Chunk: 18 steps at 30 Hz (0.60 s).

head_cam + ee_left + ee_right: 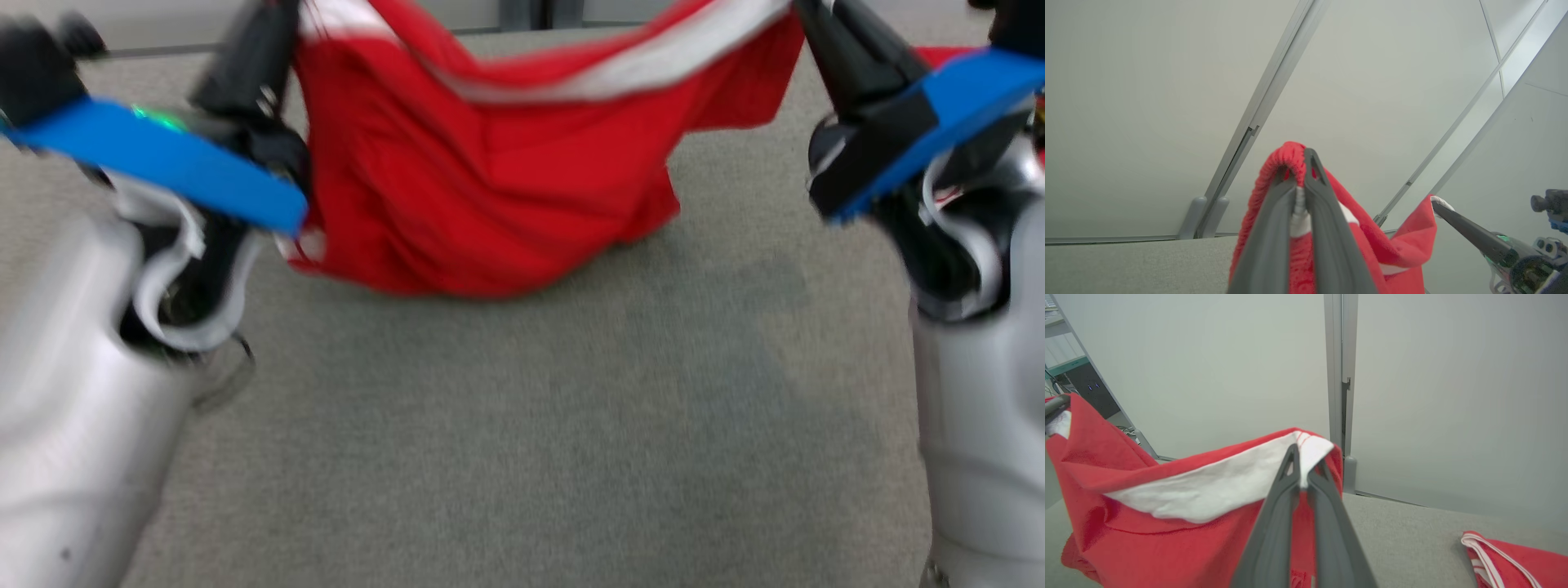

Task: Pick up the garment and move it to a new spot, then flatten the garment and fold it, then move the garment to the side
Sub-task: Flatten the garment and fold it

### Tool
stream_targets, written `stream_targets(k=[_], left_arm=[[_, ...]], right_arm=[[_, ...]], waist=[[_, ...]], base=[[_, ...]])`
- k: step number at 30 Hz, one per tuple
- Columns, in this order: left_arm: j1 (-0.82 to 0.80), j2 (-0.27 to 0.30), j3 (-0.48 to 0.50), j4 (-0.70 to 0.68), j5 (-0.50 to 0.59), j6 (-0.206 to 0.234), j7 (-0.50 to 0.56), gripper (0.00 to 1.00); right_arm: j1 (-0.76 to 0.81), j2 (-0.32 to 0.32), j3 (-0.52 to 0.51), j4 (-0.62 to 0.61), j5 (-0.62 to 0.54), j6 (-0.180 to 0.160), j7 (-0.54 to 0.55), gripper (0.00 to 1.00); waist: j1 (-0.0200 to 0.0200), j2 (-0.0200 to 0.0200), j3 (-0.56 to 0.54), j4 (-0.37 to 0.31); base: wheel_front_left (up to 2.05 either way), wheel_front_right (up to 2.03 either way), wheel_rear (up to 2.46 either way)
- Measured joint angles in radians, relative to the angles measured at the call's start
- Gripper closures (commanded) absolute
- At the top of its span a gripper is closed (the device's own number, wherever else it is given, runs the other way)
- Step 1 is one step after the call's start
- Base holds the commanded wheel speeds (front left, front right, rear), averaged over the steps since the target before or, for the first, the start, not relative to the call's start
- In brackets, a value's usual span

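1. Garment (490, 188) update: it's red with a white band along the top edge, and it hangs slung between the two arms over the grey worktop (571, 425). The band sags in the middle. The lowest folds look like they're brushing the worktop, but the head view is blurry, so I can't swear to it.
2. My read is that this is the carry-to-a-new-spot step, with laying it flat coming next.
3. To do it well, I'd move both arms together at the same height and pace so the cloth doesn't twist.
4. I'd also spread the arms a touch wider before setting down, which takes the sag out of the band. That should mean fewer wrinkles to chase later.
5. When lowering, let the bottom land first, then draw the top edge back so the cloth rolls out flat instead of piling up.
6. Watch the other red piece (1515, 555) with white stripes lying on the worktop off to the right arm's side. I'd land well apart from it.
7. Left jaws are pressed together and clamped on a ribbed red bit of the edge. A scrap of white is pinched between them, and the cloth loops over the tips.
8. Right jaws are closed too, biting the corner of the white band right at the tips. It's a pretty shallow hold, so no jerky moves.
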Motion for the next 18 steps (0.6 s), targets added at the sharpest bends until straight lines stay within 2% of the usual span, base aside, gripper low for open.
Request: stream_targets(k=[4, 10, 13, 18], left_arm=[[-0.209, -0.004, 0.056, 0.105, 0.02, 0.008, -0.021, 1.0], [-0.455, -0.015, 0.097, 0.212, 0.104, -0.001, -0.144, 1.0], [-0.513, -0.021, 0.092, 0.247, 0.13, -0.017, -0.194, 1.0], [-0.521, -0.031, 0.075, 0.285, 0.126, -0.033, -0.231, 1.0]], right_arm=[[-0.255, 0.007, 0.009, 0.179, -0.036, 0.0, -0.119, 1.0], [-0.559, 0.015, -0.021, 0.368, -0.123, 0.0, -0.452, 1.0], [-0.627, 0.016, -0.027, 0.445, -0.16, 0.0, -0.579, 1.0], [-0.63, -0.001, -0.007, 0.563, -0.163, 0.0, -0.625, 1.0]], waist=[[0.0001, 0.0002, 0.091, -0.023], [0.0, 0.0002, 0.168, -0.024], [-0.0002, 0.0001, 0.173, -0.025], [-0.0006, -0.0001, 0.185, -0.034]], base=[[0.0, 0.0, 0.0], [0.0, 0.0, 0.0], [0.0, 0.0, 0.0], [0.0, 0.0, 0.0]])
